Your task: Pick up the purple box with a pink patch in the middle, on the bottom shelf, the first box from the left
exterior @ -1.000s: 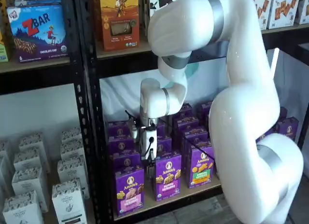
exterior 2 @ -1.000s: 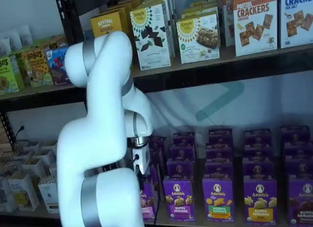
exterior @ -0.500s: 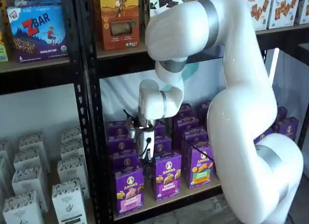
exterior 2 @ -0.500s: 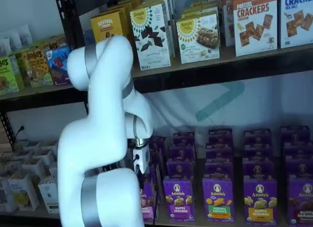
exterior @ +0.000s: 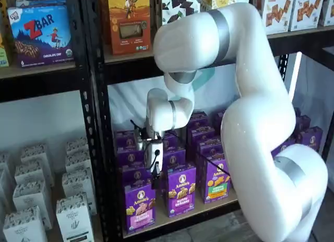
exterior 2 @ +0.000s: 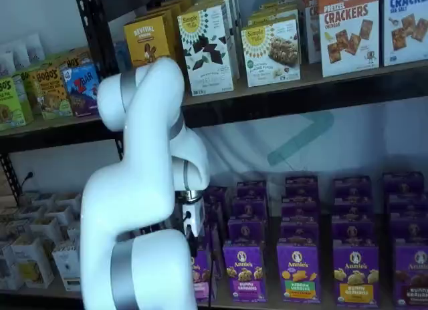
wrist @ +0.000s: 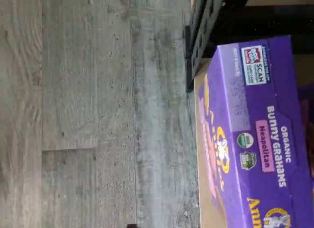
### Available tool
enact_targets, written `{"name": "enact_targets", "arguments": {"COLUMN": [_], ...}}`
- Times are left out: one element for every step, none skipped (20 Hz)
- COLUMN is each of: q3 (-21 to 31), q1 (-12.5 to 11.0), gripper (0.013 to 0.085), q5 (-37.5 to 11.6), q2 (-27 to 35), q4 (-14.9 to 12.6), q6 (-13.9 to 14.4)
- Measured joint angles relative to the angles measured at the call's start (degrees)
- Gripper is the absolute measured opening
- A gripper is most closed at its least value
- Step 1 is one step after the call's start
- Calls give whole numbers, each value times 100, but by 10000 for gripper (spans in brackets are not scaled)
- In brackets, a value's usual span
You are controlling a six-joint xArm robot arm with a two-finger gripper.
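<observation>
The purple box stands upright at the front left of the bottom shelf, pink panel facing out. The wrist view looks onto its top face, printed "Bunny Grahams Neapolitan". My gripper hangs from the white wrist just above and a little right of that box, between the two left columns of purple cartons, touching none. Its black fingers show side-on and hold nothing; the jaws stand open. In a shelf view the arm hides most of the box, with the gripper above it.
Rows of purple cartons fill the bottom shelf to the right and behind. A black upright stands left of the box, with white cartons beyond it. A higher shelf carries orange boxes. Grey plank floor lies below.
The arm has swung a little to the left, carrying the gripper from over the second column toward the leftmost one. The boxes have not moved.
</observation>
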Motion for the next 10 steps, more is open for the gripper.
{"name": "enact_targets", "arguments": {"q3": [-59, -117, -174, -224, -280, -330, -388, -449, -517, -578], "q1": [3, 7, 9, 12, 15, 19, 24, 29, 35, 41], "gripper": [850, 850, 850, 850, 850, 850, 850, 850, 850, 850], "q5": [11, 24, 36, 44, 50, 55, 67, 83, 104, 125], "q2": [50, 101, 152, 195, 244, 288, 335, 383, 434, 480], "q4": [-16, -32, -44, -56, -65, -70, -70, -70, -75, -89], "q6": [19, 38, 52, 65, 77, 86, 92, 98, 111, 131]}}
